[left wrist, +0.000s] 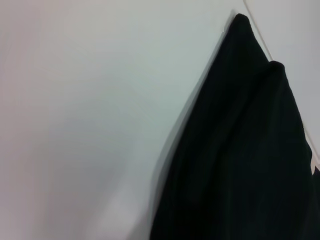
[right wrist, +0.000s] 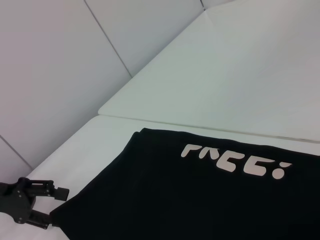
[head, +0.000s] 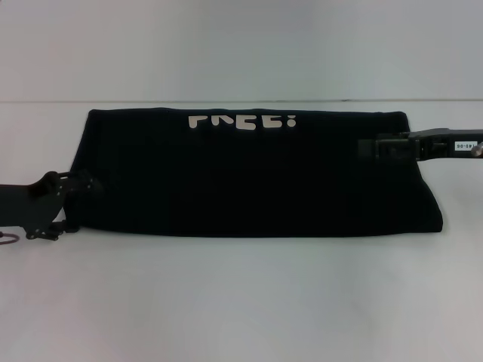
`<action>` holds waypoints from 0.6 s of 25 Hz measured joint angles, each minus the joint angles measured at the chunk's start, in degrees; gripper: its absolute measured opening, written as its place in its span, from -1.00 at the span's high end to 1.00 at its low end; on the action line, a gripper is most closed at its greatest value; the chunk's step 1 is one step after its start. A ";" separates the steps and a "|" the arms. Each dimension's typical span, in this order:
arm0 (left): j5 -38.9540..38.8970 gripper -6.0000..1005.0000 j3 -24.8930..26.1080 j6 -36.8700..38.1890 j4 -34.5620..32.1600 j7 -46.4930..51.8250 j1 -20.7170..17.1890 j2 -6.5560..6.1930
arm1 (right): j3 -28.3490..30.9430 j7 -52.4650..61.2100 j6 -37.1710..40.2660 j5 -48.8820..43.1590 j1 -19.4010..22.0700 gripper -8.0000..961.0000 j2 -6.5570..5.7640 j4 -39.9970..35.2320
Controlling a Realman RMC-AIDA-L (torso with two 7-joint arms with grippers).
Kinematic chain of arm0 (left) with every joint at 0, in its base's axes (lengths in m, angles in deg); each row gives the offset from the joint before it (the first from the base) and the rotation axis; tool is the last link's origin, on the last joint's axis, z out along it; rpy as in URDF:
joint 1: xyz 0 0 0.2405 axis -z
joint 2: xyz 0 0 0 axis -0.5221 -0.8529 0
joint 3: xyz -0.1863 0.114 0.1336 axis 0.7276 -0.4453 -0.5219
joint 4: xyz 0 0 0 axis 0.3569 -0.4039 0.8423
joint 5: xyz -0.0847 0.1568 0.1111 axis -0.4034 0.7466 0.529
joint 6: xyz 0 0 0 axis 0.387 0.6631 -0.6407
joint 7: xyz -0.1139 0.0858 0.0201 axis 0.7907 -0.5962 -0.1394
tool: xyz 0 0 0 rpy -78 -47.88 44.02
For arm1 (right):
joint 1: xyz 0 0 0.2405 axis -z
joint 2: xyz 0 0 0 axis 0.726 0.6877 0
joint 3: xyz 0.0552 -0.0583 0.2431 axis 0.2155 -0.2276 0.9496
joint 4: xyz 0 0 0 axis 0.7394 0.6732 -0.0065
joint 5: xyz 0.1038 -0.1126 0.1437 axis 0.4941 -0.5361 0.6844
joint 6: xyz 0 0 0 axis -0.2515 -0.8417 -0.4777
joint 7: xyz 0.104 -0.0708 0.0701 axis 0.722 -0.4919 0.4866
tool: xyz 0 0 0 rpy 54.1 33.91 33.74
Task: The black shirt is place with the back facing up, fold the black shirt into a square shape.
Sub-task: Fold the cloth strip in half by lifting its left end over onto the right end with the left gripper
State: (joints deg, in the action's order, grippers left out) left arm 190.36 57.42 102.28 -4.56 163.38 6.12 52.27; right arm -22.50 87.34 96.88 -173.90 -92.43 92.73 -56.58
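both claws sit at the 2 short ends of the black shirt (head: 256, 173). left gripper (head: 81, 188) is at the shirt's left end near the front corner, touching the cloth edge, and its fingers are wide open, so they do not pinch the cloth. right gripper (head: 370, 147) reaches in over the shirt's right end, and it cannot be told how its fingers stand, since they blend into the dark cloth. the shirt lies on the white table (head: 241, 302) as 1 long flat band, already folded, with half-cut white letters (head: 243, 122) showing along its far edge. so the long fold looks done, and the step in hand seems to be folding the band end over end. next, 1 end would need a firm pinch, a lift, and a carry across to the other end to make a square
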 joint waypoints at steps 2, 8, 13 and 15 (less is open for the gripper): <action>0.00 -0.81 -0.05 -0.07 0.03 -0.23 0.11 0.05 | 0.09 0.01 0.00 0.01 0.00 -0.42 0.00 -0.04; 0.01 -0.80 -0.11 -0.58 0.20 -0.76 0.22 0.25 | -0.23 0.03 0.05 0.75 0.00 -0.42 -0.09 -0.08; 0.01 -0.79 -0.17 -0.82 0.65 -1.35 0.35 0.34 | -0.24 -0.01 -0.05 0.79 0.00 -0.42 -0.09 -0.08; -0.03 -0.78 -0.17 -0.83 0.67 -1.85 0.50 0.37 | -0.24 -0.01 -0.06 0.79 0.00 -0.42 -0.09 -0.09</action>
State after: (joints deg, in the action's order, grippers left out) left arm 190.32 57.25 101.46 -3.89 161.53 6.63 52.64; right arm -22.74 87.33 96.82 -173.11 -92.44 92.64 -56.67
